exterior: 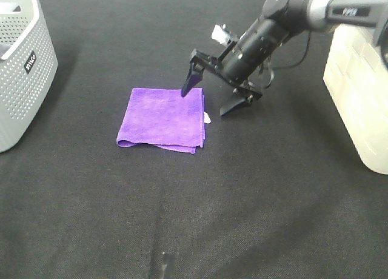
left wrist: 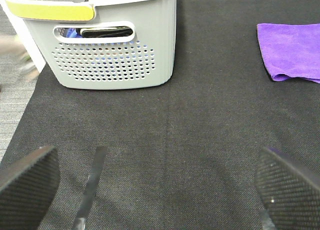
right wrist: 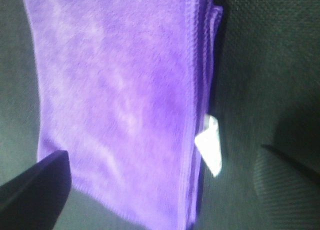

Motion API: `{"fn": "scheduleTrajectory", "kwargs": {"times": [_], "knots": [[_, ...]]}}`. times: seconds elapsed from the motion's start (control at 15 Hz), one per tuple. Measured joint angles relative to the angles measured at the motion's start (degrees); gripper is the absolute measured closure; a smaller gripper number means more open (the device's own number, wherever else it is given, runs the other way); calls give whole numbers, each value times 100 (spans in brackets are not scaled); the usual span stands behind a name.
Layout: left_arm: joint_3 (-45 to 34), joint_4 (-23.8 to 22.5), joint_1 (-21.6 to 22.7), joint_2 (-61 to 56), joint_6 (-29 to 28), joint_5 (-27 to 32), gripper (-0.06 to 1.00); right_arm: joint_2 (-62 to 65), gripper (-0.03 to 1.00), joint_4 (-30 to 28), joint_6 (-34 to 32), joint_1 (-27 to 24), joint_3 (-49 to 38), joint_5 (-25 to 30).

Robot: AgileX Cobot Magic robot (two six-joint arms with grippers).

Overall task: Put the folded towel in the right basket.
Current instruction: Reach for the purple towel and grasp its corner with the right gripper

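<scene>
Black counter (exterior: 194,230) in front — the folded towel (exterior: 162,118) lies flat at its middle, outside both baskets.

Left basket (exterior: 24,67), grey and perforated, stands at the left edge, well apart from the towel; its wrist view shows the left claw (left wrist: 159,182) spread open low over the bare counter. Right arm (exterior: 285,18) slants down from the upper right with the right claw (exterior: 205,103) wide apart, gripping nothing — one fingertip at the towel's far right corner, the other beside its edge. Only the right wrist view shows the white tag (right wrist: 210,145) plainly. Right basket (exterior: 357,97), pale, stands at the right edge, open counter between.
</scene>
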State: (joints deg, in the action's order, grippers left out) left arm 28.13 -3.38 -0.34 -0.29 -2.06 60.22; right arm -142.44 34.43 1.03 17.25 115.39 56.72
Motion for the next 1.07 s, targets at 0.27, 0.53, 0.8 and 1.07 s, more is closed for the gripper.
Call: {"fn": "scheduleTrajectory", "kwargs": {"times": [0.27, 0.53, 0.8, 1.07], "knots": [[0, 0, 0, 0, 0, 0, -4, -235, 4, 201, 0, 34, 74, -57], [0, 0, 0, 0, 0, 0, -4, -424, 10, 367, -103, 539, 149, -630], [0, 0, 0, 0, 0, 0, -4, -602, 36, 544, -103, 1054, 195, -1289], [0, 0, 0, 0, 0, 0, -4, -590, 86, 476, -103, 1003, 143, -1232]]}}
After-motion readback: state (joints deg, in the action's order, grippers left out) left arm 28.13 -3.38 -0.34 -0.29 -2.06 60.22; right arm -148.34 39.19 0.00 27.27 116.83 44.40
